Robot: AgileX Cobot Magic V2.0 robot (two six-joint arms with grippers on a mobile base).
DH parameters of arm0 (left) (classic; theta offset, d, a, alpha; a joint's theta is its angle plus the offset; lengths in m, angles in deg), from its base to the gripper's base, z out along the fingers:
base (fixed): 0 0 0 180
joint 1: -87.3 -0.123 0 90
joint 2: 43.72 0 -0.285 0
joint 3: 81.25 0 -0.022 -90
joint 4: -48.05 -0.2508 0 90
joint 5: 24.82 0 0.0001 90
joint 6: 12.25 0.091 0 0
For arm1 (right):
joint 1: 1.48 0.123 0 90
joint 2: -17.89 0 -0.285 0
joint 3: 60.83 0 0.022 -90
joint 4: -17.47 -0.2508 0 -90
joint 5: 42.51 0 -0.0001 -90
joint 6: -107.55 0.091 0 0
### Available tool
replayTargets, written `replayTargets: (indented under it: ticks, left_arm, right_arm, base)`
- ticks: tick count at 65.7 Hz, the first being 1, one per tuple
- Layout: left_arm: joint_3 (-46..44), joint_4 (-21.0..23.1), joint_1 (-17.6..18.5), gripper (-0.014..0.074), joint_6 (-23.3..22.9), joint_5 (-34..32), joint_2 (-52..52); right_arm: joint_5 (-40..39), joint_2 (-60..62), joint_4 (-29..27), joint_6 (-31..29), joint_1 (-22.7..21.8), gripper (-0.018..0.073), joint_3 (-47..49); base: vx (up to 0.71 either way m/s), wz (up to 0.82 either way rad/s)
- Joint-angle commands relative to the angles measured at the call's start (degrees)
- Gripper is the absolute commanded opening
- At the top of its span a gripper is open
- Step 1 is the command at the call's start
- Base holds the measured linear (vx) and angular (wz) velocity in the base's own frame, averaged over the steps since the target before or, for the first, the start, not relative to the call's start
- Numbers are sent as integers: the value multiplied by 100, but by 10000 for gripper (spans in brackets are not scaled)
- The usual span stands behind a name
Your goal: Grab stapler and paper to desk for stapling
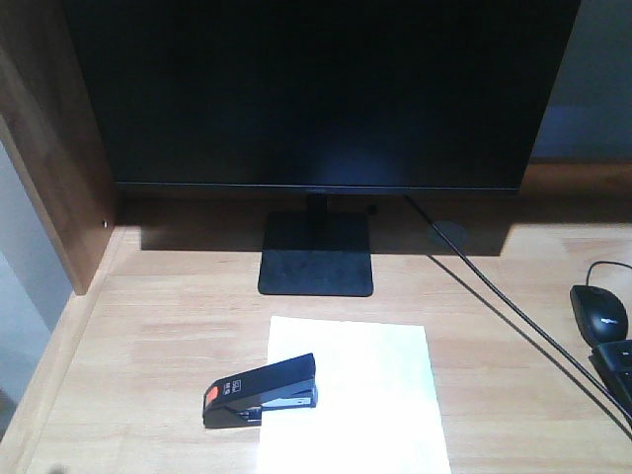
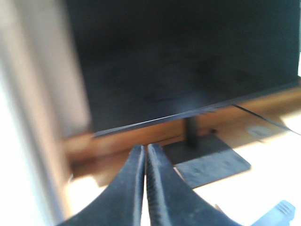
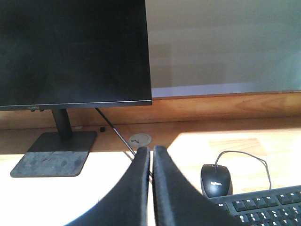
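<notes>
Currently, the front view shows the paper point(image 1: 370, 395) lying flat on the desk point(image 1: 158, 346) in the lower centre of the frame, its long side running toward the bottom edge, where it is cut off. The stapler point(image 1: 261, 390) rests at the sheet's left edge, in the lower left-centre of the frame. Its right end overlaps the sheet, and its left end, bearing the orange patch, lies over bare wood. The stapler body sits at a slight angle, the right end higher in the frame.

A dark monitor point(image 1: 321, 89) fills the upper part of the front view; its square base point(image 1: 317, 255) stands on the desk directly above the sheet and apart from it. A thin black cable point(image 1: 494, 301) runs diagonally from the monitor toward the lower right. A black mouse point(image 1: 598, 314) sits at the right edge, with the corner of a keyboard point(image 1: 614, 370) just below it. A brown side panel point(image 1: 49, 128) occupies the upper left.

Left wrist view, blurred: the left gripper point(image 2: 145, 153) is at bottom centre, its fingers pressed together with nothing between them, in front of the monitor base.

Right wrist view: the right gripper point(image 3: 151, 153) is at bottom centre, fingers likewise closed and empty. The mouse and keyboard lie at lower right of that frame
</notes>
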Motion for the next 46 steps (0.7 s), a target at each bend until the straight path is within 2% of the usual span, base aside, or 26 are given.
replayTargets:
  ticks: [1, 11, 26, 35, 44, 46]
  left_arm:
    - [-120, -100, -231, -6, -329, -291, -27]
    - [224, -88, -694, -6, -346, -320, -571]
    - [1010, -47, -1163, -6, -446, -303, -1414]
    - [1572, -93, -1253, -6, -793, -470, -1531]
    - [2161, -98, -1248, -6, -802, -1169, -1531]
    - [2140, -113, -1248, -6, -795, -1066, -1531]
  right_arm:
    - [-384, -83, 81, -58, -6, -7, 146]
    - [-384, -83, 81, -58, -6, -7, 146]
    - [-384, -83, 81, -58, -6, -7, 146]
    - [-384, -83, 81, -58, -6, -7, 146]
    - [-384, -83, 81, -58, -6, -7, 146]
    - [-384, -83, 81, -58, -6, -7, 146]
  base:
    - [0, 1]
    - [0, 0]
    - [0, 0]
    - [0, 0]
    - [0, 0]
    - [0, 0]
